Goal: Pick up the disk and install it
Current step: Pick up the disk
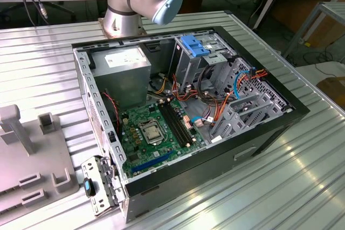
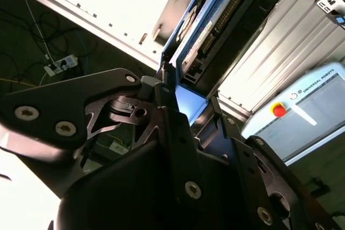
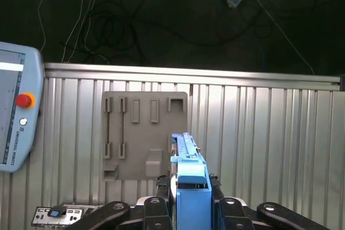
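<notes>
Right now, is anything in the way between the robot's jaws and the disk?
No, nothing visible. In both wrist views the jaws are closed right on the disk, gripping its blue carrier end, with the ribbed metal table behind it.

The computer case [image 1: 259, 149] lies on the desk [image 1: 307, 187], arm base [image 1: 123, 17] behind it, fixture plate [image 1: 32, 171] at the exterior view's left. Inside, the power supply [image 1: 121, 71] sits behind the motherboard [image 1: 156, 133], beside the drive cage [image 1: 197, 60]. The disk [image 3: 186, 152] sits in the pincer [image 3: 191, 188].
</notes>
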